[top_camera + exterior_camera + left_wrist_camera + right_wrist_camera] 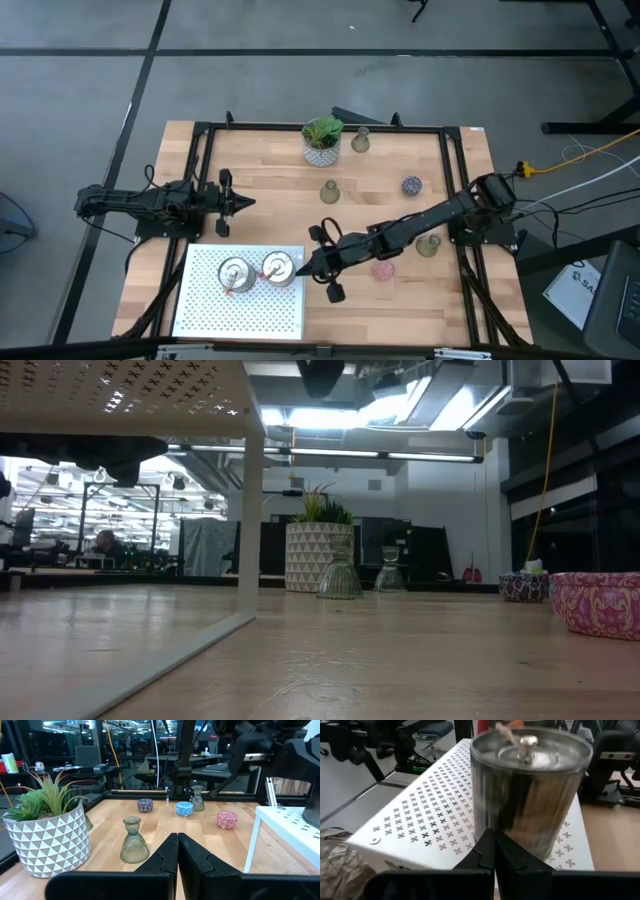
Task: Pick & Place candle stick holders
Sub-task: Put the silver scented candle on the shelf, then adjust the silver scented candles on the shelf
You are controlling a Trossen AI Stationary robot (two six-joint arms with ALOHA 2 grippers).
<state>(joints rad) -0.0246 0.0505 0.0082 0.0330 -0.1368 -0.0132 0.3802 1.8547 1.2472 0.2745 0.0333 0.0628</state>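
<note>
Fingers pressed together and holding nothing, the right gripper (303,268) noses against a shiny silver holder (278,267) at the edge of the white perforated shelf (200,310), beside a second silver holder (235,272). The left gripper (248,203), likewise closed and empty, waits near the table's (400,310) left side, open wood ahead.

Only legible text: "SA", showing on white sheet (578,288) lying on floor right of surface (470,300), high view. No other labels, brands or nos. readable.
</note>
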